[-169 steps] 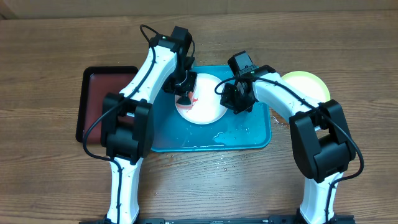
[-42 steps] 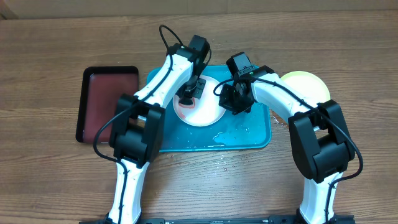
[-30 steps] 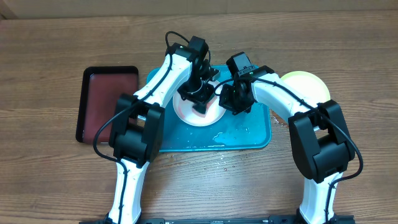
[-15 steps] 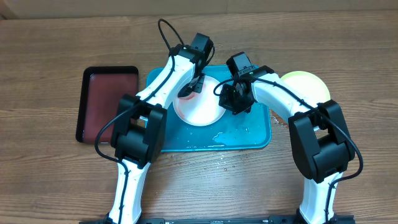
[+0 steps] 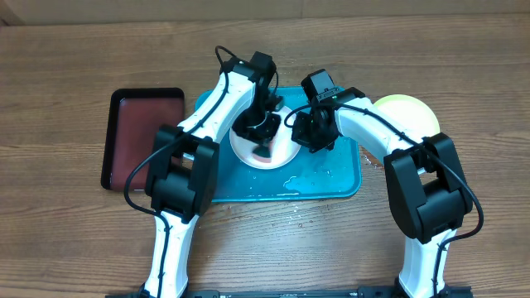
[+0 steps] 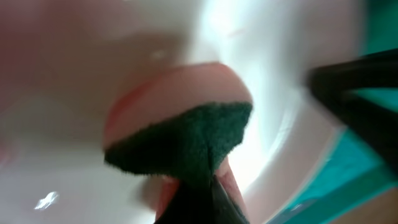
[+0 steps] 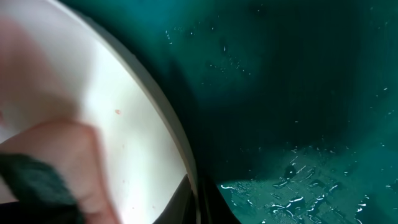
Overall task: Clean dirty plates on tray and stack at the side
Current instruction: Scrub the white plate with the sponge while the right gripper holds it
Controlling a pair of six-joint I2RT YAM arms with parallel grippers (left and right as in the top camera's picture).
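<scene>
Here the left gripper (image 5: 263, 141) is clamped on a sponge (image 6: 180, 146), its pink soft face pressed into the white plate (image 5: 281, 156), which sits in the blue tray (image 5: 331, 178). The right gripper (image 5: 313, 135) appears closed on that plate's right rim, steadying it.

To scrub well, I judge the sponge should stay flat with even pressure and sweep in short arcs out toward the rim, where smears tend to hide. The right hold needs to stay firm, because the tray floor is wet (image 7: 292, 174) and the plate could slide.

Room is tight. The two grippers are near each other over the plate, so strokes toward the right rim should stop short. The tray's bare lower half gives slack. A yellow-green plate (image 5: 410, 112) rests on the tabletop (image 5: 74, 66) just right of the tray, marking the stacking side. The black tray (image 5: 141, 136) lies to the left, well clear.
</scene>
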